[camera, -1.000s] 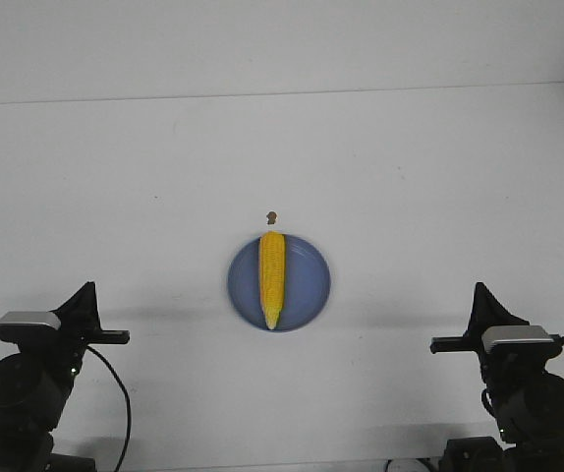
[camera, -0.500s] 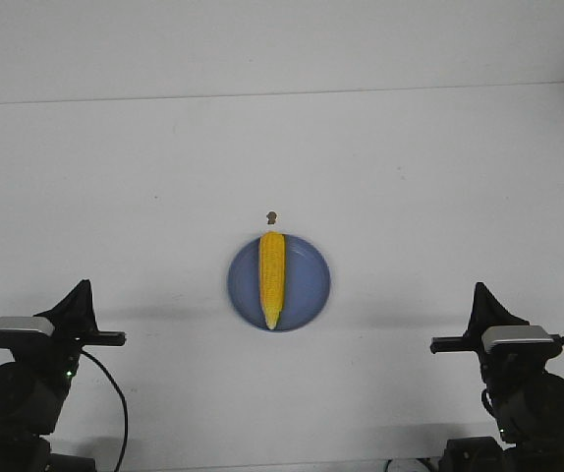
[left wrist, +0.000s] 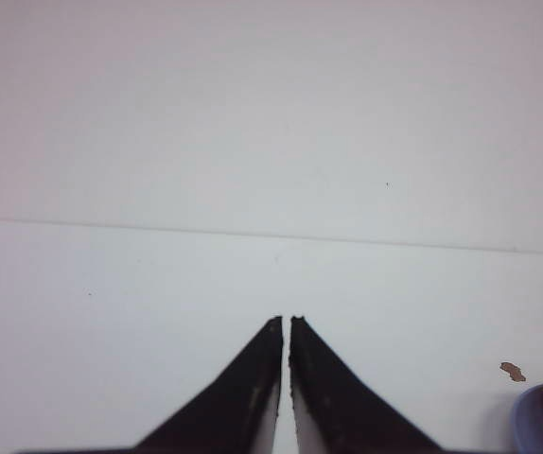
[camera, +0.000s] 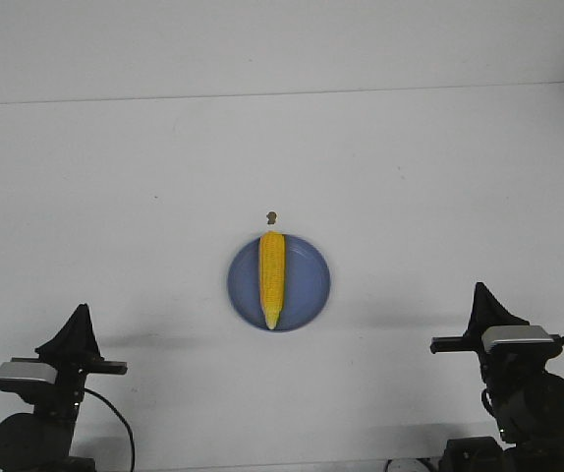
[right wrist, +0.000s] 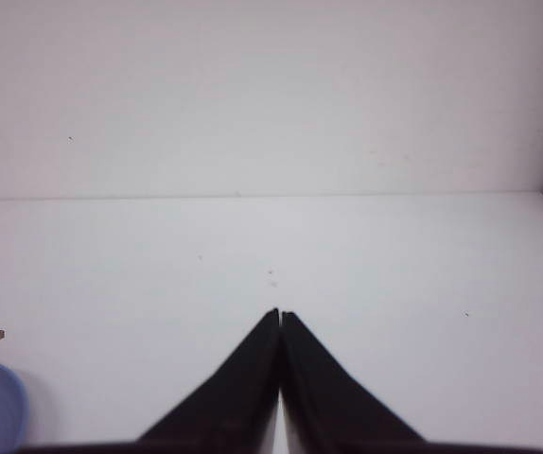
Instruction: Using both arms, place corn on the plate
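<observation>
The corn (camera: 272,279) lies lengthwise on the plate (camera: 310,285), midway between the left gripper (camera: 79,313) and right gripper (camera: 479,290), both pressed together and empty.

Plain white worktop (camera: 410,177), matte, evenly lit, soft shadows. Pale wall (camera: 282,44) behind far edge. Small brown speck (camera: 271,216) mid-surface.

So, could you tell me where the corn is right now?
In the front view, the corn lies on the blue plate at table centre, between both arms, pointed end toward the robot.
</observation>
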